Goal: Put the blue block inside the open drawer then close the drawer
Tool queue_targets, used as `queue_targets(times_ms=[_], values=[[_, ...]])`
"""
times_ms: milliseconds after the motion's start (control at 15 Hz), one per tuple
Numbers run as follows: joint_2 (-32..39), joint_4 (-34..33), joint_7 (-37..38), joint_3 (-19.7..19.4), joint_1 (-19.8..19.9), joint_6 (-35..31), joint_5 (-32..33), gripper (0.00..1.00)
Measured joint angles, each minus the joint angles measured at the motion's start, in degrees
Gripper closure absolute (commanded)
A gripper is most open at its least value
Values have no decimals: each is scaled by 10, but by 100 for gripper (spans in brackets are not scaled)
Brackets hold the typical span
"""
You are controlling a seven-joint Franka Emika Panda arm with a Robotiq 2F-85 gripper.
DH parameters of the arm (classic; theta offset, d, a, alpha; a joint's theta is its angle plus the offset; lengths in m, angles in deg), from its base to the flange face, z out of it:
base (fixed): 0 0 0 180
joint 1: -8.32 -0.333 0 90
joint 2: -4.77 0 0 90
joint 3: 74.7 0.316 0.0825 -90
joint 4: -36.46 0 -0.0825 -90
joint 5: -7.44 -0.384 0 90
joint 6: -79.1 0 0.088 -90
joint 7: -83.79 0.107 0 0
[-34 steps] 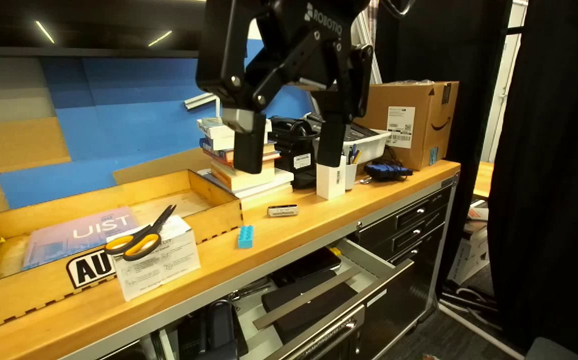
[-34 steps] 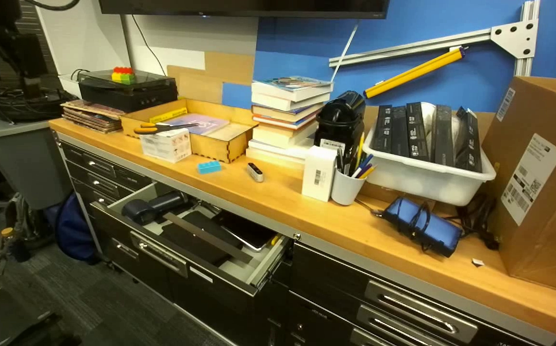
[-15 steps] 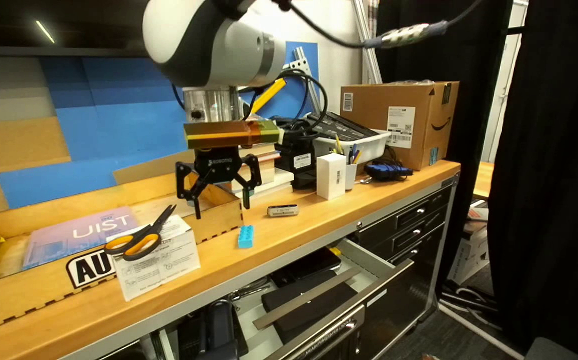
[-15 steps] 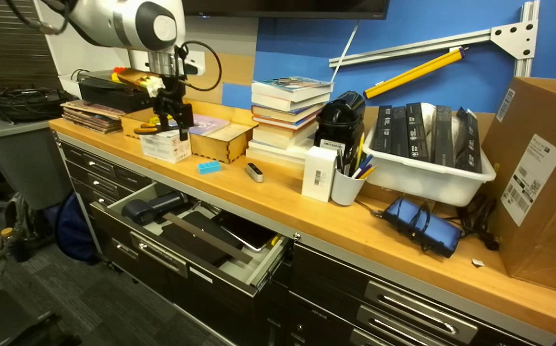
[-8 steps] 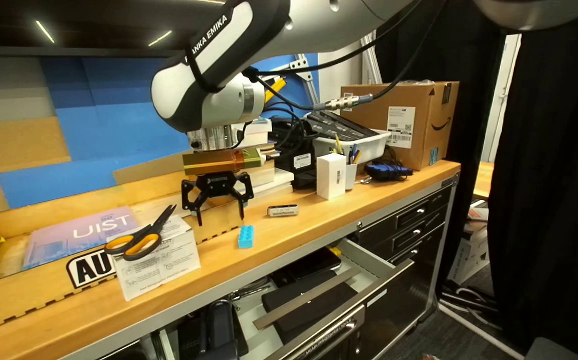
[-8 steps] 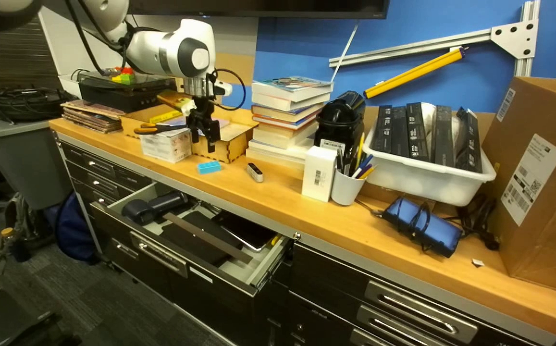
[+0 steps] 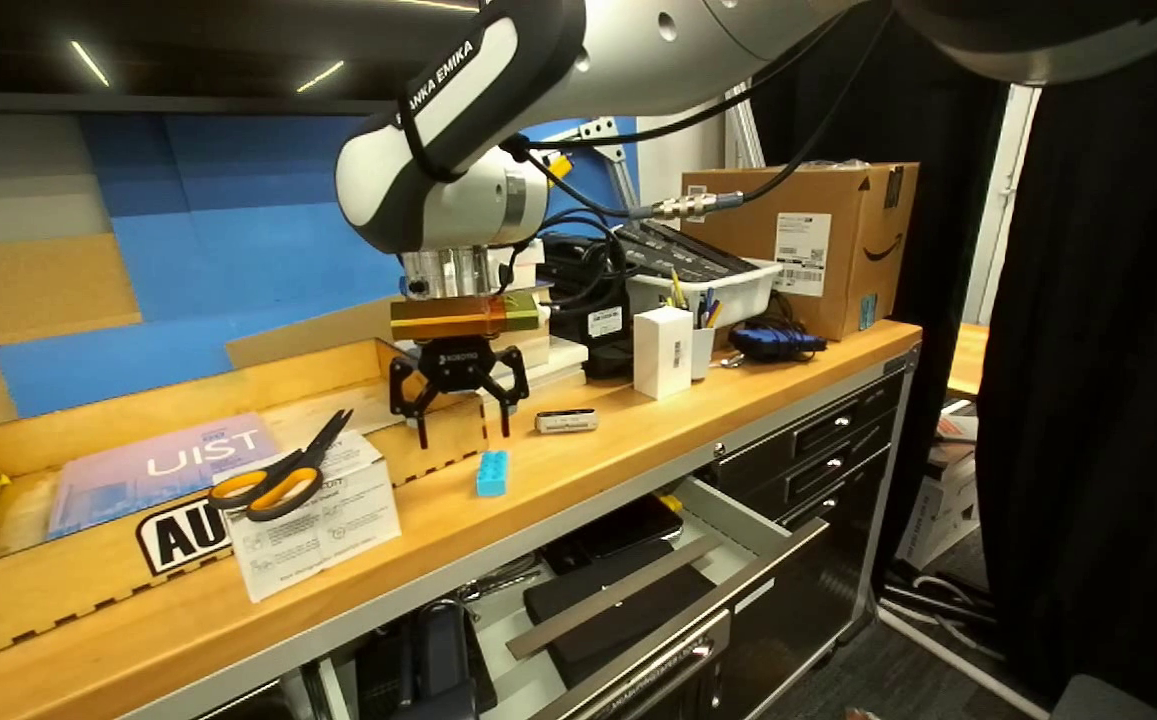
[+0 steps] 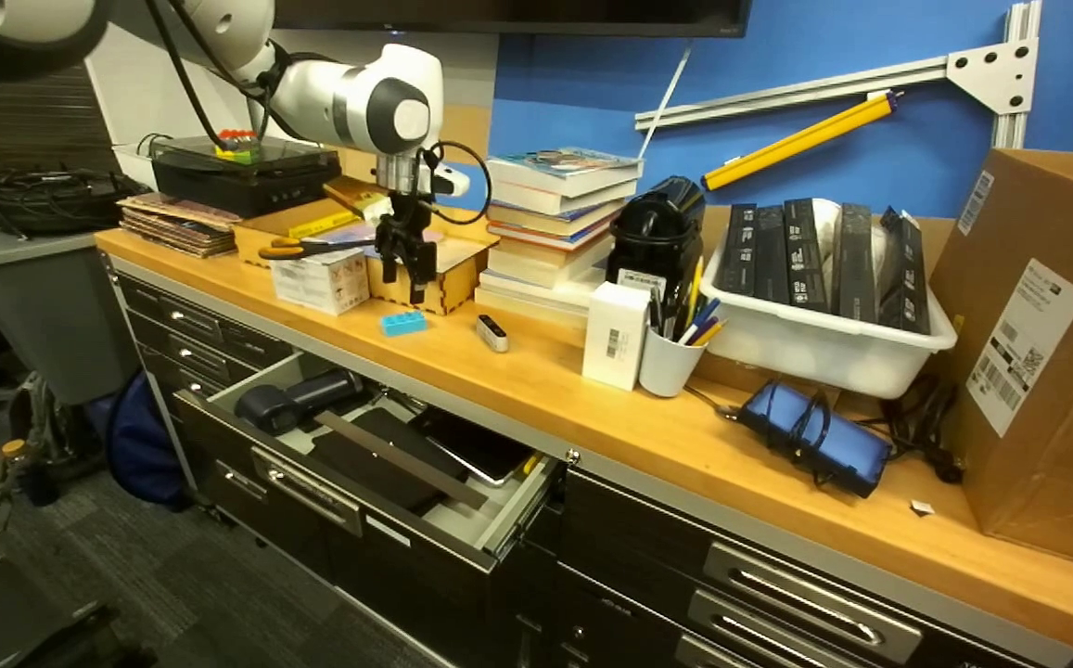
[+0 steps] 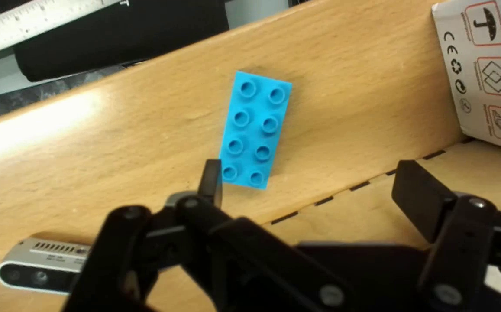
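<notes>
The light-blue block [image 7: 491,473] lies studs up on the wooden worktop, near its front edge; it also shows in an exterior view [image 8: 403,323] and in the wrist view [image 9: 256,130]. My gripper [image 7: 465,436] is open and empty, above and slightly behind the block, not touching it; it also shows in an exterior view [image 8: 404,288]. In the wrist view the fingers [image 9: 308,173] are wide apart, and the block lies ahead, nearer the left finger, which overlaps its corner. The black drawer [image 8: 337,481] below the worktop is pulled open; its front rim [image 7: 688,618] shows too.
A white box with scissors [image 7: 313,520] stands left of the block, before a wooden tray [image 7: 438,430]. A small camera [image 7: 566,421] lies to the right. Stacked books [image 8: 559,223] stand behind. The drawer holds a metal ruler [image 8: 397,455], dark flat items and tools.
The arm has come down from high up to just above the worktop by the block. In the last half second the gripper has shifted slightly right in both exterior views. Block and drawer have not moved.
</notes>
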Motion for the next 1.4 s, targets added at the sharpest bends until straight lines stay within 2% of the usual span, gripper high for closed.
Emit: queue_targets(times_ms=[333,400,467,1000,1067,1400], values=[[14,15,11,-3,1,-3,-13,0],[15,19,17,-5,1,-8,-13,25],[16,24,22,-7,0,-14,-13,25],[2,50,59,-22,-1,-52,-12,88],[-1,55,65,-23,-1,-56,-12,85],[-42,118,74,-23,-5,-75,-12,85]])
